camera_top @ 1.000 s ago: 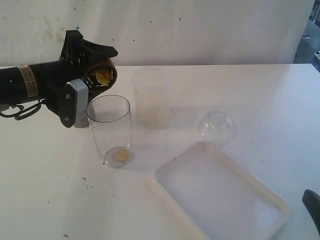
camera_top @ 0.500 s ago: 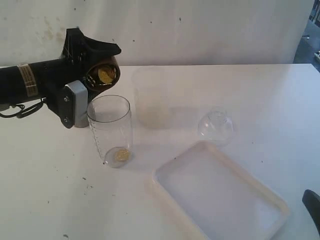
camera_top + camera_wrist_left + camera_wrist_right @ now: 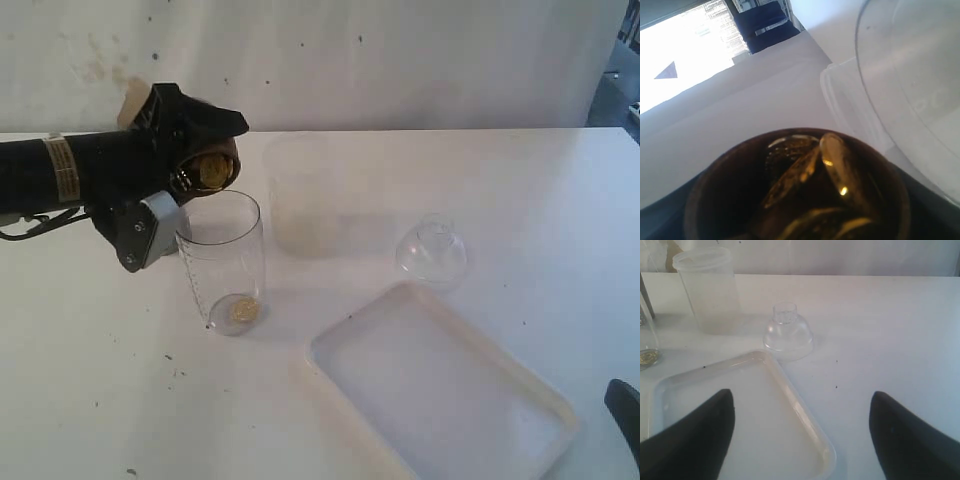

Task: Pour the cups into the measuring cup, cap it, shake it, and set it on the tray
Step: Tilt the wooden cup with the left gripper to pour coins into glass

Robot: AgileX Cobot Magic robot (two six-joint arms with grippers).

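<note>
My left gripper (image 3: 203,168) is shut on the squat brown wooden cup (image 3: 208,166), holding it tipped on its side just above the rim of the clear measuring cup (image 3: 222,258). The cup's mouth faces right, and the left wrist view shows several gold coins leaning inside the cup (image 3: 795,195). One coin (image 3: 242,311) lies at the measuring cup's bottom. The clear dome lid (image 3: 431,253) rests on the table to the right, behind the white tray (image 3: 440,400). My right gripper (image 3: 802,440) hangs open and empty over the tray's near corner (image 3: 812,432).
A frosted whitish container (image 3: 300,195) stands behind and right of the measuring cup; the right wrist view shows this container (image 3: 707,290) beside the dome lid (image 3: 788,332). The measuring cup (image 3: 646,340) shows at that view's edge. A white wall backs the table.
The left gripper has rolled further and shifted slightly right, tipping the brown cup lower over the measuring cup. The coins inside have slid toward its mouth. The right gripper has not moved.
</note>
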